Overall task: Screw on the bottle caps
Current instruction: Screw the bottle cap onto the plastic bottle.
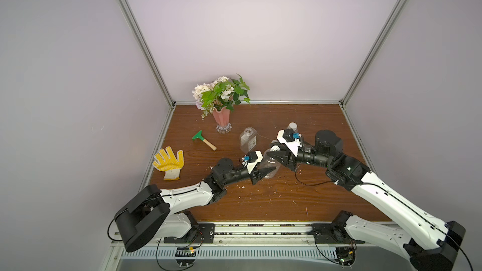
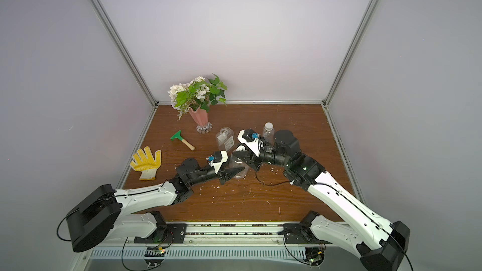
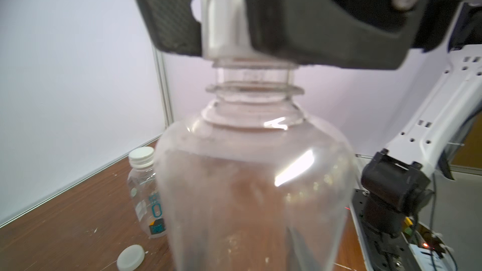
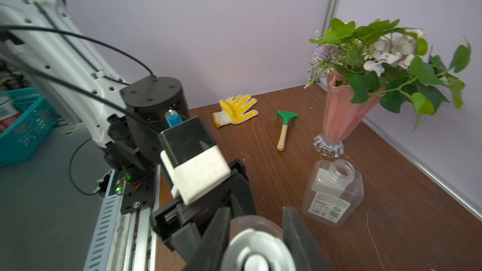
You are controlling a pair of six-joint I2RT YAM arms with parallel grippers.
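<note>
Pale walls (image 1: 260,35) close in a brown wood table (image 1: 260,204) on three sides. A pink vase (image 1: 221,121) of flowers stands far past the left claw (image 1: 270,170), by the back wall. A yellow glove (image 1: 169,162) lies well off to that claw's outer side.

The left claw is clenched on the round bottle (image 1: 271,161), which is held upright in the air. The right claw (image 1: 272,152) is clenched on the nozzle cap (image 3: 224,22), which sits on top of that bottle's neck.

The square bottle (image 1: 247,139) stands open just past both claws. The slim bottle (image 2: 268,130) has its cap on. It stands behind the right claw, and that arm hides part of it. A green rake (image 1: 203,140) lies between the glove and the vase. A loose cap (image 3: 130,258) lies flat by the slim bottle. White crumbs (image 1: 260,194) dot the wood near the claws.
</note>
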